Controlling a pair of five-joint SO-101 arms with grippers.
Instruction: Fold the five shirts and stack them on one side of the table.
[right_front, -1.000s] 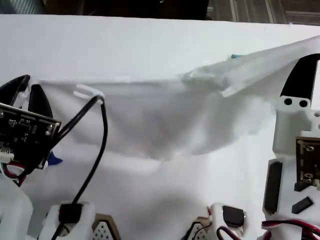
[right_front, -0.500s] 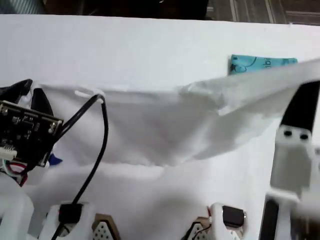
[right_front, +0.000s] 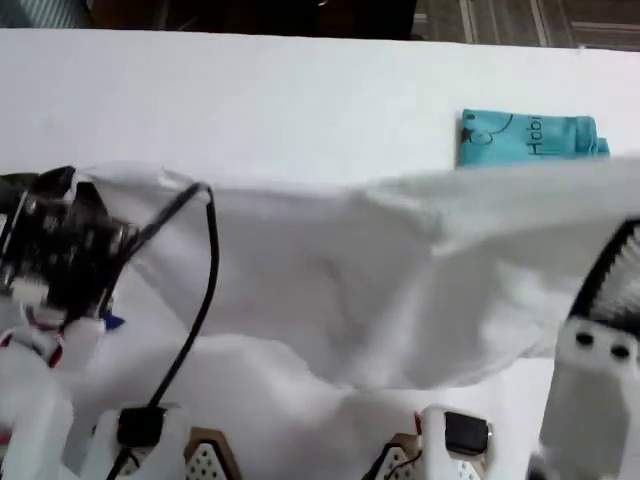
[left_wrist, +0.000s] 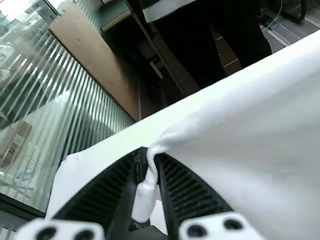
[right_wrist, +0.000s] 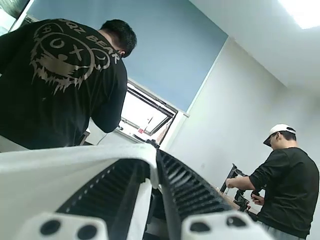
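While aloft, shirt (right_front: 330, 270) between end effectors (left_wrist: 150, 161) (right_wrist: 154, 161)

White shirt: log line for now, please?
white shirt: held up, stretched | left fingers: shut on it | right fingers: shut on it | blue shirt: folded, on table

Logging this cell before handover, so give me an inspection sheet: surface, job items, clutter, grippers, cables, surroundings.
Surface: white table.
Job's things: white shirt stretched between both grippers; folded blue shirt lying at the table's far right.
Clutter: nothing seen.
Grippers: left gripper shut on a white shirt corner; right gripper shut on its other end.
Cables: black cable crossing over the shirt toward the left gripper.
Surroundings: slatted window beyond the table.
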